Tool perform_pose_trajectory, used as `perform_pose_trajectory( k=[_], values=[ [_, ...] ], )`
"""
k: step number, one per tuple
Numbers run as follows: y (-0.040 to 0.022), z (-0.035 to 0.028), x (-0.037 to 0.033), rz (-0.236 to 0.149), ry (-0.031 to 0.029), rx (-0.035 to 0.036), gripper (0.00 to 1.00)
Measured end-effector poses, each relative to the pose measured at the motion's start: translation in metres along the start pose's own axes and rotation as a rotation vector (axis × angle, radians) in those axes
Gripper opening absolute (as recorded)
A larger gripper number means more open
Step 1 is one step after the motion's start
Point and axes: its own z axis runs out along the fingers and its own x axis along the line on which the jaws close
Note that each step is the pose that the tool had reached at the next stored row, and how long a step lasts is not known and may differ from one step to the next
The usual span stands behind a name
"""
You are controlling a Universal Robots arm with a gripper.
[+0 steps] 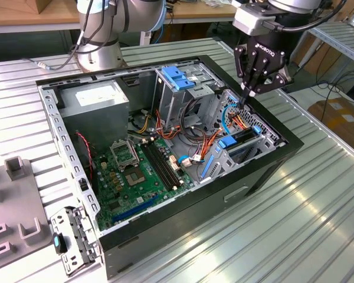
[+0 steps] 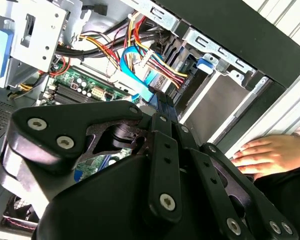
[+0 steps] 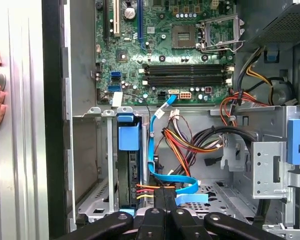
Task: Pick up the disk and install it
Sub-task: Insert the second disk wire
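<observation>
Blue carrier plastic marks the disk (image 3: pixel 133 170), which stands on edge inside the drive bay (image 3: pixel 102 165) at the front corner of the open computer case (image 1: pixel 265 171), toward the exterior view's right. It looks already slotted between the bay's metal walls, with red and yellow power wires (image 3: pixel 190 145) and a flat blue data cable (image 3: pixel 155 150) running to its end. The pick-up therefore appears done, and the step in hand reads as the last of the installation: seating the disk or settling its connection. The gripper (image 3: pixel 165 195) hangs directly above that end of the disk, just beside the plug. Its fingers are drawn narrow and close together, with nothing visibly clamped between them. In the exterior view the gripper (image 1: pixel 243 101) points down into the bay, with the disk (image 1: pixel 245 135) just below its tips; whether they touch I cannot tell. Finishing would call for a straight, gentle push along the slot, kept clear of the wires. A person's hand (image 2: pixel 270 155) rests on the table (image 1: pixel 318 224) beside the case.
</observation>
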Motion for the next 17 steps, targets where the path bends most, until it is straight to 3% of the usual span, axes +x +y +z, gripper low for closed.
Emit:
perform_pose_trajectory(
  k=[2, 4, 5, 6, 7, 8, 11, 12, 14, 15, 16, 17],
  values=[
    [0.0001, -0.0004, -0.0018, -0.001, 0.0035, -0.0021, 0.11],
    [0.0002, -0.0018, -0.0043, -0.002, 0.0153, -0.01, 0.11],
    [0.0002, -0.0019, -0.0048, -0.002, 0.027, -0.015, 0.11],
    [0.0002, -0.002, -0.006, -0.004, 0.0557, -0.0231, 0.11],
    [0.0002, -0.0018, -0.0072, -0.005, 0.0696, -0.027, 0.11],
    [0.0003, -0.0013, -0.0086, -0.005, 0.0766, -0.0296, 0.11],
    [-0.0002, 0.0012, -0.0156, -0.007, 0.0831, -0.04, 0.11],
    [-0.0012, 0.0015, -0.0192, -0.007, 0.0912, -0.0455, 0.11],
    [-0.0026, 0.0014, -0.0218, -0.007, 0.1103, -0.0485, 0.11],
    [-0.0037, 0.0013, -0.0236, -0.007, 0.1297, -0.0489, 0.11],
    [-0.0045, 0.0011, -0.0255, -0.007, 0.1427, -0.0494, 0.11],
    [-0.005, 0.0013, -0.0265, -0.007, 0.1462, -0.0497, 0.11]
  ],
)
